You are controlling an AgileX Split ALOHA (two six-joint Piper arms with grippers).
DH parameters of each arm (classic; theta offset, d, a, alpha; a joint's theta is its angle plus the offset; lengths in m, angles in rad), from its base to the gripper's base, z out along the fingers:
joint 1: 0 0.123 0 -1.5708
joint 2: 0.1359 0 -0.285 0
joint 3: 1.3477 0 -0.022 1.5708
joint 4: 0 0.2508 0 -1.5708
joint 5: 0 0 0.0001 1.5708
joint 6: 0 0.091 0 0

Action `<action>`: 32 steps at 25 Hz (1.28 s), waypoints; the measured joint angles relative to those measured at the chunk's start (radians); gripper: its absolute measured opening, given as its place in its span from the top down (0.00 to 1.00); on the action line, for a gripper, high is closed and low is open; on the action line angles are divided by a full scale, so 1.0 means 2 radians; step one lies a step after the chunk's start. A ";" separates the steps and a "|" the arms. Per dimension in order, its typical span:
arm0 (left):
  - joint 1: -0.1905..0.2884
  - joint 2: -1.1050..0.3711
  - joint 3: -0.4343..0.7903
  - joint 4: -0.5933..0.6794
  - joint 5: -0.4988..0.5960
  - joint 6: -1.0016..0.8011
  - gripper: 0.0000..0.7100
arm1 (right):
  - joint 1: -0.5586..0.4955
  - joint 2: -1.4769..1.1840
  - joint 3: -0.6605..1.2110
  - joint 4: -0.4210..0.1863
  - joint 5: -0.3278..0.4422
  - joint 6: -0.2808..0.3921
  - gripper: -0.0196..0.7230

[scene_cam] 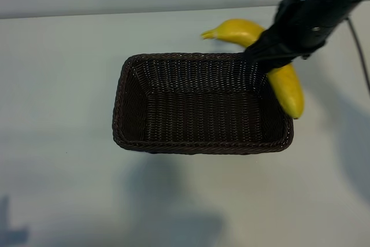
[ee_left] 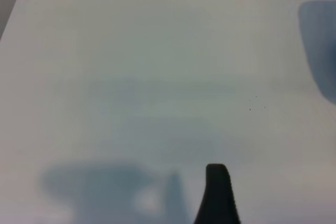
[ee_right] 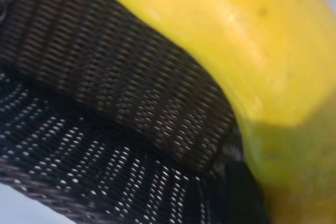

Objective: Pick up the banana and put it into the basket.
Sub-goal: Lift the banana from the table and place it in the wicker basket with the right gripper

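In the exterior view the right pincer (scene_cam: pixel 267 56) reaches down from the upper right and holds the banana (scene_cam: pixel 287 88) around its middle. The stem end juts to the upper left and the blunt end hangs lower right, over the far right corner of the basket (scene_cam: pixel 199 103) on the white bench (scene_cam: pixel 58 85). Only one finger (ee_left: pixel 218 198) of the left pincer shows, in the left wrist view, over bare bench with nothing in its grasp.

Soft daylight, blurred wrist close-ups

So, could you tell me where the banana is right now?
In the exterior view the banana is at the basket's far right corner, over its rim, held in the right gripper.
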 joint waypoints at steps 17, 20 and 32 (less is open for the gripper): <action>0.000 0.000 0.000 0.000 0.000 0.000 0.19 | 0.090 0.068 -0.010 -0.006 -0.108 -0.201 0.41; 0.000 0.000 0.000 0.000 0.000 0.000 0.19 | 0.090 0.087 -0.010 -0.009 -0.117 -0.190 0.41; 0.000 0.000 0.000 0.000 0.000 0.002 0.19 | 0.090 0.123 -0.010 -0.009 -0.132 -0.184 0.41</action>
